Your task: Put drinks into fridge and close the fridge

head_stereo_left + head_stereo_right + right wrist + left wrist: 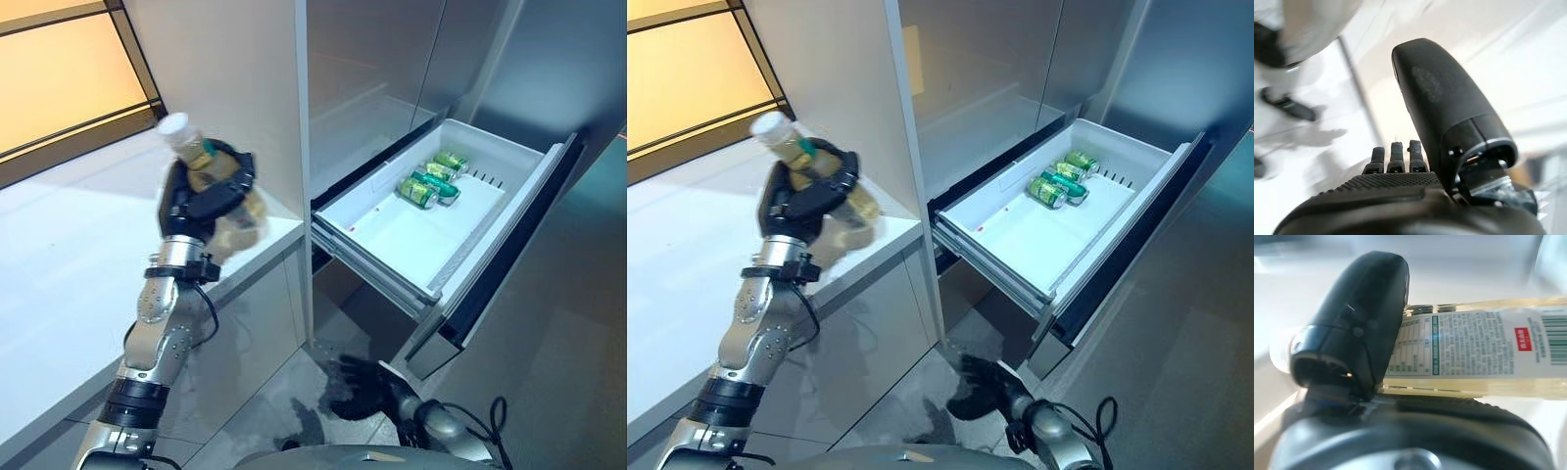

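My left hand (pixel 204 199) is shut on a bottle (pixel 188 147) of pale yellow drink with a white cap, held tilted above the white counter (pixel 59 264). In the left wrist view the bottle (pixel 1484 352) lies across the palm under the thumb (pixel 1356 328). The fridge drawer (pixel 392 240) stands pulled open to the right, with green cans (pixel 429 182) lying at its back. My right hand (pixel 367 390) hangs low below the drawer, empty, fingers relaxed; its thumb (pixel 1444 107) shows in the right wrist view.
The fridge's tall grey doors (pixel 392 69) stand shut above the drawer. The drawer's dark front panel (pixel 509 255) juts out to the right. The counter's edge (pixel 265 250) ends beside the fridge side wall. Grey floor (pixel 284 401) lies below.
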Robot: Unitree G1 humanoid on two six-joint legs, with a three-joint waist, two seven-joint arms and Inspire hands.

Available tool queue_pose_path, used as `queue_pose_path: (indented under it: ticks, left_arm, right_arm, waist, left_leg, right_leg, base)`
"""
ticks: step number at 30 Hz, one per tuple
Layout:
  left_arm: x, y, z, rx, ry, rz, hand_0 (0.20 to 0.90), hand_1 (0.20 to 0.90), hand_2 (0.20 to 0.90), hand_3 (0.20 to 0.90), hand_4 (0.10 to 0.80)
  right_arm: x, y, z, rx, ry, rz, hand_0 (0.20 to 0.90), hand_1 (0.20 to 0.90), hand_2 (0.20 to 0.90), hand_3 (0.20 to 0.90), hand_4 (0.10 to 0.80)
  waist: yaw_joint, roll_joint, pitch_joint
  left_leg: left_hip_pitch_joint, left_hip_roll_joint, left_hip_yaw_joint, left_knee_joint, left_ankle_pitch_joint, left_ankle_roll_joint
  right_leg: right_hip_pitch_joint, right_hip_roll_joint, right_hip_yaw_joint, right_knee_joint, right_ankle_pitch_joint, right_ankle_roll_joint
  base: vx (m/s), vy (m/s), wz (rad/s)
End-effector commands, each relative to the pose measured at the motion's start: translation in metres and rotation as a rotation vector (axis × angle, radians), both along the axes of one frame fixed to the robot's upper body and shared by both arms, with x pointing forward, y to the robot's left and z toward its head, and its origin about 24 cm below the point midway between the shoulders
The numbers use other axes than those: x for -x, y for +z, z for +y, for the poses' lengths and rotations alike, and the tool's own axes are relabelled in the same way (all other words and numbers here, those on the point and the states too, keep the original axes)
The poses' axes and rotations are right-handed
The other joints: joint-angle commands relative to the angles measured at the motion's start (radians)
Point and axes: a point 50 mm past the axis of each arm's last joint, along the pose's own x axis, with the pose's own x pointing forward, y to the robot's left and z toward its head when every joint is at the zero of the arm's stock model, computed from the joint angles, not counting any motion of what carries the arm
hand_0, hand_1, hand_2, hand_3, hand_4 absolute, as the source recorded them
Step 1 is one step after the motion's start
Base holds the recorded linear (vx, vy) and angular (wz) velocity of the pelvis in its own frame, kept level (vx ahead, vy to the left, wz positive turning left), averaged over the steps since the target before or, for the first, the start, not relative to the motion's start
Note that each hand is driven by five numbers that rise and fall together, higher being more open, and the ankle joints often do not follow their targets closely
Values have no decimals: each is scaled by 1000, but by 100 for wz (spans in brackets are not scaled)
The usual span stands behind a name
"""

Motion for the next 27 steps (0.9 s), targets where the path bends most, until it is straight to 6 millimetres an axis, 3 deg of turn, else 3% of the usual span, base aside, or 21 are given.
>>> queue_pose_path:
  ticks: [1,3,5,7,8,11,15,27]
  left_arm:
    - [12,64,-17,113,-236,-383,300,300,300,200,100]
    - [17,54,-26,112,-338,-367,300,300,300,200,100]
    - [20,51,-29,104,-378,-359,300,300,300,200,100]
    - [23,43,-35,92,-458,-328,300,300,300,200,100]
    - [23,42,-36,92,-463,-325,300,300,300,200,100]
    - [24,36,-43,68,-533,-288,300,300,300,200,100]
    - [25,31,-53,8,-570,-260,300,300,300,200,100]
    - [19,25,-63,-103,-532,-223,300,300,300,200,100]
  right_arm:
    - [-38,56,23,-192,99,-260,900,900,900,900,800]
    - [-55,99,27,-268,139,-415,900,900,900,900,800]
    - [-62,122,27,-313,160,-506,900,900,900,900,800]
    - [-71,167,26,-375,196,-669,900,900,900,900,800]
    - [-72,169,26,-379,198,-677,900,900,900,900,800]
    - [-77,201,25,-437,222,-779,900,900,900,900,800]
    - [-80,222,25,-504,234,-803,900,900,900,900,800]
    - [-75,236,35,-635,355,-707,900,900,900,900,800]
  waist:
    - [-1,23,-42]
    - [-3,22,-36]
    - [-4,22,-34]
    - [-3,23,-35]
    - [-3,23,-35]
    - [-2,25,-38]
    - [0,21,-47]
    - [-4,6,-50]
  left_leg:
    - [15,-10,-16,2,-97,4]
    - [15,-10,-16,2,-94,5]
    - [15,-10,-15,2,-93,6]
    - [13,-11,-10,2,-92,8]
    - [13,-11,-10,2,-92,8]
    - [11,-12,-6,2,-92,10]
    - [8,-13,-3,2,-92,12]
    - [6,-16,2,2,-88,14]
  right_leg:
    - [-50,-3,-14,75,-44,58]
    - [-51,-3,-12,75,-39,59]
    - [-52,-3,-9,75,-38,59]
    - [-56,-3,-2,75,-34,59]
    - [-56,-3,-2,75,-34,59]
    - [-59,-3,4,73,-33,58]
    - [-59,-3,6,68,-30,58]
    - [-61,1,8,65,-21,57]
  base:
    - [0,0,0]
    - [0,0,0]
    - [0,0,0]
    - [0,0,0]
    - [0,0,0]
    - [-5,20,-8]
    - [-1,2,-2]
    - [0,0,0]
